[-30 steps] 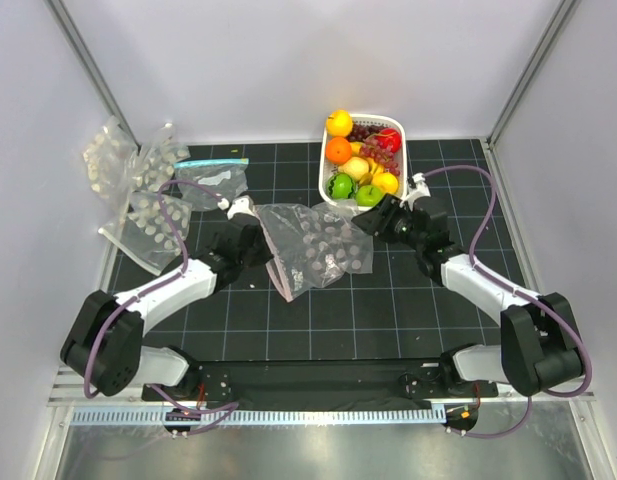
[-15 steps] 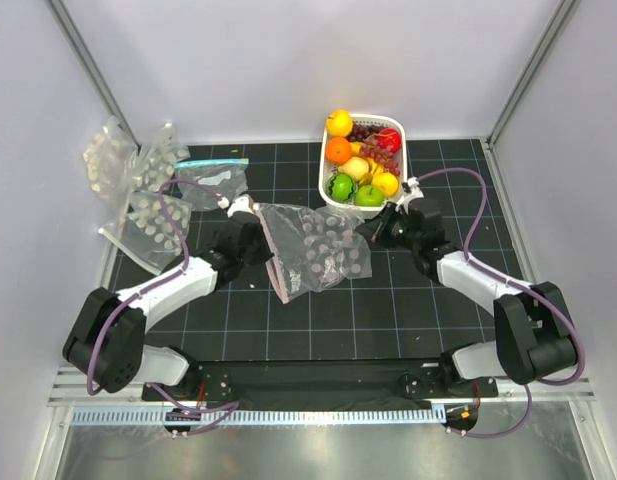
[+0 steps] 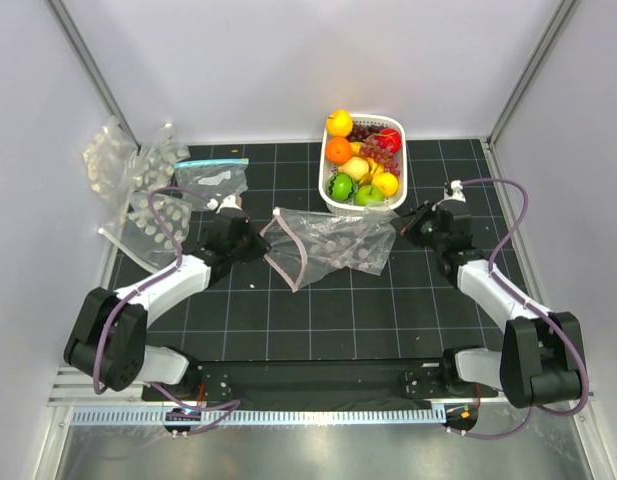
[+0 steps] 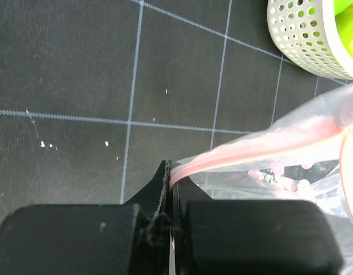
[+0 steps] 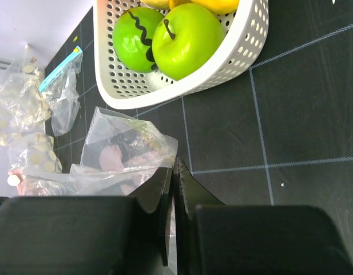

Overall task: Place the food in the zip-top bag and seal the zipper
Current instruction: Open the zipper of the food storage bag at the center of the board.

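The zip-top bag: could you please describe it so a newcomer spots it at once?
Find the white fruit basket; the zip-top bag is just in front, clear with white dots. Unlike the bags heaped far left, it is stretched between the left gripper and right gripper.

Black mat (image 3: 318, 320), white grid lines; plain white walls (image 3: 288, 60); grey metal corner posts (image 3: 85, 62); even light.
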